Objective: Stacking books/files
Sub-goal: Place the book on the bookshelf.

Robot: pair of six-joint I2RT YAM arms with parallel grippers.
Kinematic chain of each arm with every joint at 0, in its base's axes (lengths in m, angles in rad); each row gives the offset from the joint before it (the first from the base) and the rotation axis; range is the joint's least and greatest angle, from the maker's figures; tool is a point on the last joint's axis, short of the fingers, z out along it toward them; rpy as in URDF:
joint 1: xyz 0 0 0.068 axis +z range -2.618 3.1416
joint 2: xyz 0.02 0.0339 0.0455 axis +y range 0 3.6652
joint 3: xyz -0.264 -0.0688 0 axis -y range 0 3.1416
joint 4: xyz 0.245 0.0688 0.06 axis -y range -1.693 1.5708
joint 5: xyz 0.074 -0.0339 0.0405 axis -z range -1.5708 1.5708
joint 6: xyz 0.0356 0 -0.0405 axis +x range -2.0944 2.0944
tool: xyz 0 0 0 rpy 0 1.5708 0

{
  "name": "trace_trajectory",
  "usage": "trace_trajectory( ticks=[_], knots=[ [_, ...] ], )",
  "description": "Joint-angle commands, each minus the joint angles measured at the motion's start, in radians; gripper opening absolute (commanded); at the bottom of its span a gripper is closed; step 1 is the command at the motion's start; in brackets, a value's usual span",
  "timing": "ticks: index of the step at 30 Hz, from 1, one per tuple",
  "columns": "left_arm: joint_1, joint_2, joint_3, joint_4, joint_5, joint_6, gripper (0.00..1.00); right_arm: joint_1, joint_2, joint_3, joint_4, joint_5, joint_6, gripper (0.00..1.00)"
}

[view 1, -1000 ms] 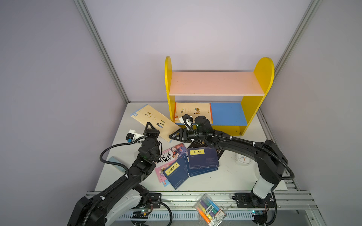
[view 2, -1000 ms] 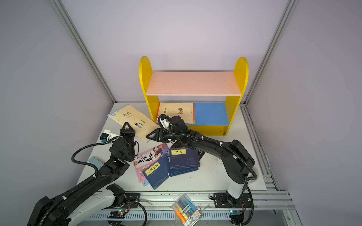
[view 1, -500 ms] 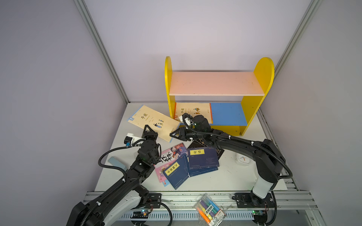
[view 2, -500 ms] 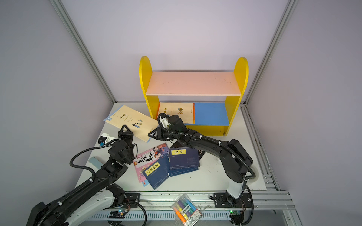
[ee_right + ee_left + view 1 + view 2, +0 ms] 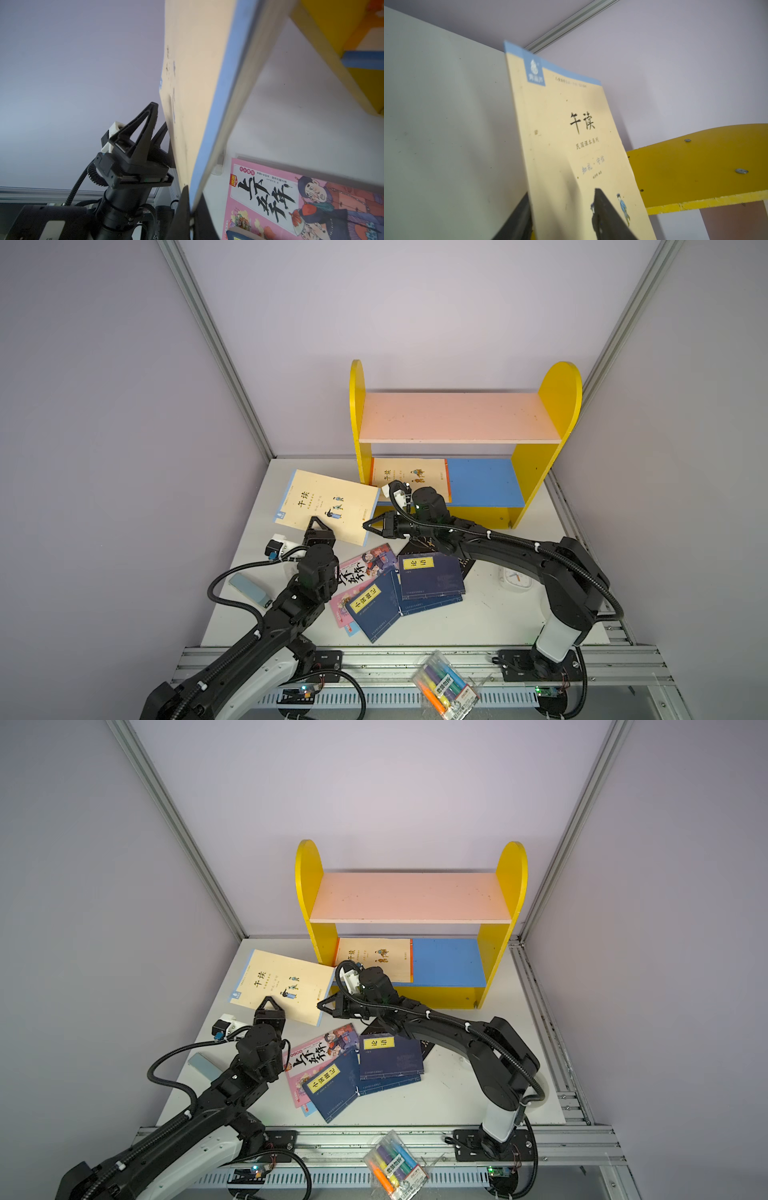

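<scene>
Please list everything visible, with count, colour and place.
shelf: one, yellow, pink, blue boards, rear.
raised book: one, cream, tilted beside shelf.
shelved book: one, cream, blue board.
cartoon book: one, pink, centre.
navy books: three, overlapping, centre.
black book: one, beneath navy books.
clock: one, white, beside right arm.
marker pack: one, multicoloured, front rail.
block: one, pale blue, near left arm.
table: one, white, under shelf.
left gripper: open, astride raised book.
right gripper: shut on raised book.

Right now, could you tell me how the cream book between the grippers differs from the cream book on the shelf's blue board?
The blue-edged cream book is tilted off the table, its corner pinched by the right gripper; the orange-edged cream book lies flat, ungripped, on the blue board. Both share the cream cover and title.
</scene>
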Motion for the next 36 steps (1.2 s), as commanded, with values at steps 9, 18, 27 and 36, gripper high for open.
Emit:
trace_trajectory(
  ticks=[9,18,27,36],
  knots=[
    [0.025,-0.18,0.035,-0.298,0.007,0.171,0.98,-0.08,-0.197,-0.143,-0.146,-0.076,-0.379,0.0],
    [0.056,-0.261,0.072,-0.476,0.075,0.299,0.98,-0.201,-0.436,-0.212,-0.431,-0.114,-0.589,0.0],
    [0.064,-0.203,0.112,-0.482,0.181,0.43,0.98,-0.295,-0.59,-0.224,-0.695,-0.102,-0.686,0.0],
    [0.076,-0.064,0.21,-0.462,0.389,0.615,0.98,-0.433,-0.714,-0.253,-0.736,-0.072,-0.632,0.0]
  ],
)
